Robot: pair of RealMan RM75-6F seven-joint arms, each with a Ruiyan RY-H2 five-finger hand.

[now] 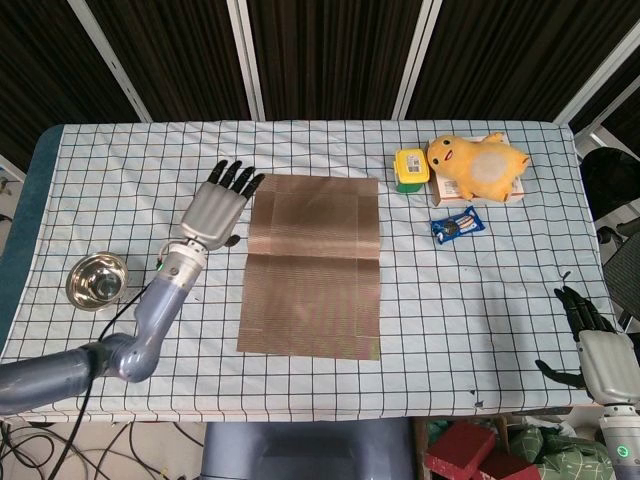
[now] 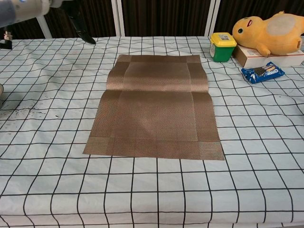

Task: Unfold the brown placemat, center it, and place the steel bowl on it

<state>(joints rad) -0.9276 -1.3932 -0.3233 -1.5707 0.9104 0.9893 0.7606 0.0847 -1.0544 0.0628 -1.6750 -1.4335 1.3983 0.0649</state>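
I see the brown placemat (image 1: 312, 262) unfolded; my left hand (image 1: 215, 208) hovers beside it, fingers (image 1: 240, 178) spread, steel bowl (image 1: 97, 281) apart.

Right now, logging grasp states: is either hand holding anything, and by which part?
Nothing is held. The left hand hovers open beside the brown placemat, fingers spread; the right hand hangs empty off the table's edge.

Table (image 1: 480, 330) w/ checked cloth. On it: mat (image 1: 313, 264) flat at centre, bowl (image 1: 96, 281) far left, green tub (image 1: 411, 169), box (image 1: 520, 188) under yellow plush (image 1: 476, 166), blue packet (image 1: 457, 225) nr right.
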